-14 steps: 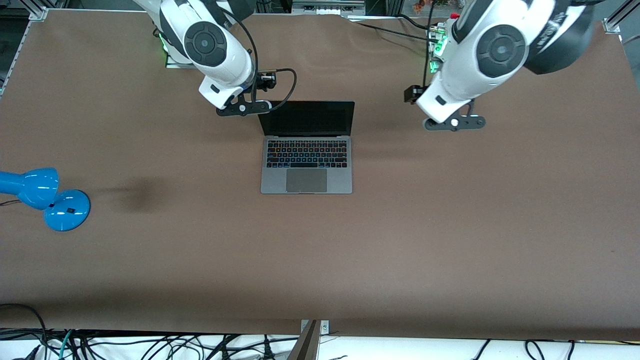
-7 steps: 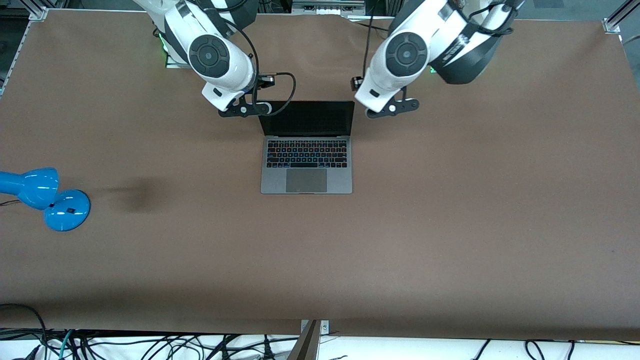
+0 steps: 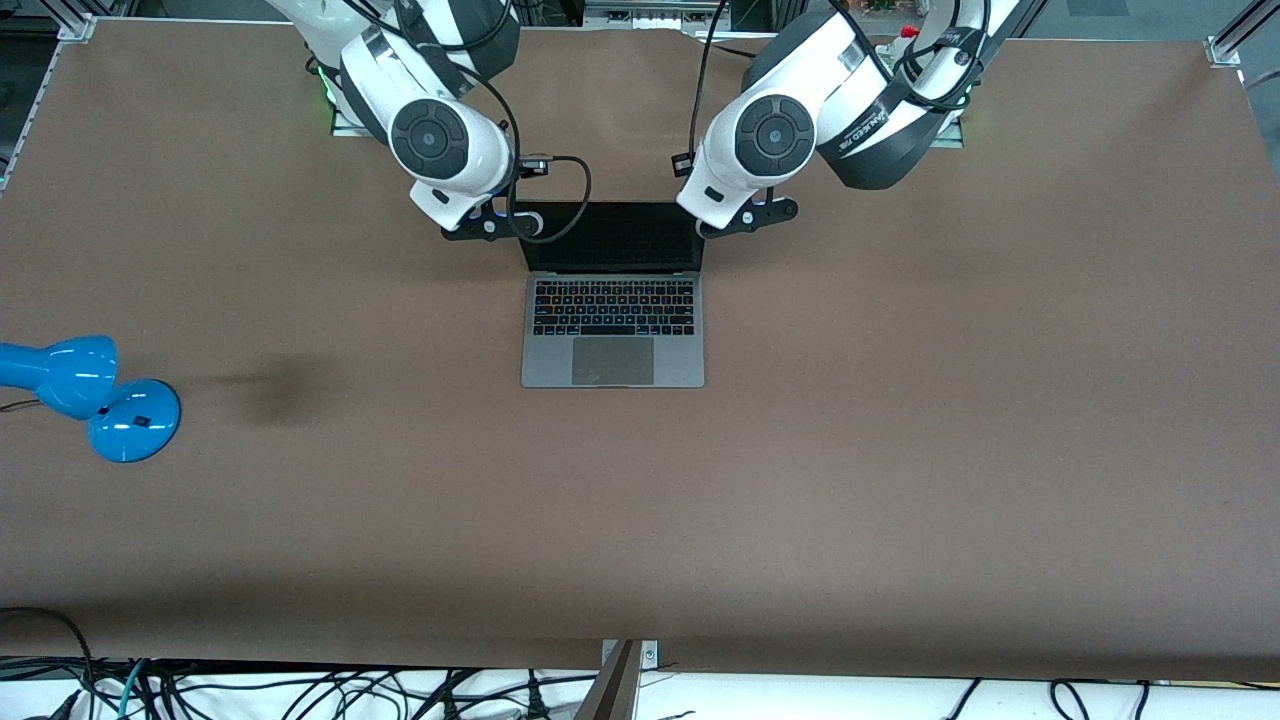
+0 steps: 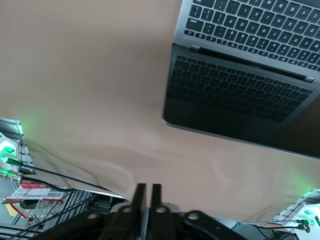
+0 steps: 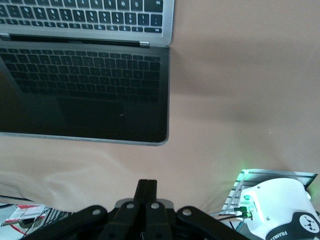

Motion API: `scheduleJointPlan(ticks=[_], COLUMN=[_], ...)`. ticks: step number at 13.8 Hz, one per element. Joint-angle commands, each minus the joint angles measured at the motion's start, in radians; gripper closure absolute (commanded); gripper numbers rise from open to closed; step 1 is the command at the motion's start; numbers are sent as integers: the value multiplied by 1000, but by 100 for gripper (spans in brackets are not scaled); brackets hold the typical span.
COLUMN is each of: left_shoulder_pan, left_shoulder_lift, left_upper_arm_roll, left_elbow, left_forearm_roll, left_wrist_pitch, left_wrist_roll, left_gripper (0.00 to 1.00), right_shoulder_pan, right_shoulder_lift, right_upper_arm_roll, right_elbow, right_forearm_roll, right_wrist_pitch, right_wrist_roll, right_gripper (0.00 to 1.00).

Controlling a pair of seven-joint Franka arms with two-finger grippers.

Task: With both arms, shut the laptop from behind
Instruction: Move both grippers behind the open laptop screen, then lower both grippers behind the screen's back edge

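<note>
The laptop (image 3: 612, 330) lies open in the middle of the table, its dark screen (image 3: 615, 237) raised and facing the front camera. My right gripper (image 3: 497, 222) hangs by the screen's top corner toward the right arm's end, fingers (image 5: 146, 187) shut on nothing. At the other top corner is my left gripper (image 3: 735, 218), its fingers (image 4: 141, 192) nearly shut and empty. Both wrist views look down past the fingers onto the screen (image 4: 240, 100) (image 5: 85, 95) and keyboard. Neither gripper visibly touches the lid.
A blue desk lamp (image 3: 90, 395) lies on the table toward the right arm's end. Black cables (image 3: 550, 190) loop from the right wrist near the screen's corner. More cables run along the table's near edge (image 3: 300, 690).
The left arm swung in from its end of the table to the screen's corner and its gripper closed most of the way. The right gripper shut and edged toward the laptop.
</note>
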Motion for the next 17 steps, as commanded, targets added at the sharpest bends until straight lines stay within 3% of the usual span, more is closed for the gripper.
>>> scheduleJointPlan(ticks=[1, 7, 17], left_shoulder_pan=[9, -12, -15], left_shoulder_lift=[9, 112, 170], left_upper_arm_roll=[5, 2, 8], left_elbow=[16, 20, 25], left_forearm_roll=[-24, -51, -34], left_wrist_pitch=[2, 92, 158], left_wrist_roll=[59, 37, 37], left_gripper=[100, 100, 100], right_shoulder_pan=[-3, -1, -3], right_shoulder_lift=[10, 29, 27], right_upper_arm_roll=[4, 6, 3], right_elbow=[-18, -27, -18], right_forearm_roll=[19, 19, 13], right_wrist_pitch=[23, 64, 130], right_wrist_roll=[-7, -8, -18], right_gripper=[100, 100, 100])
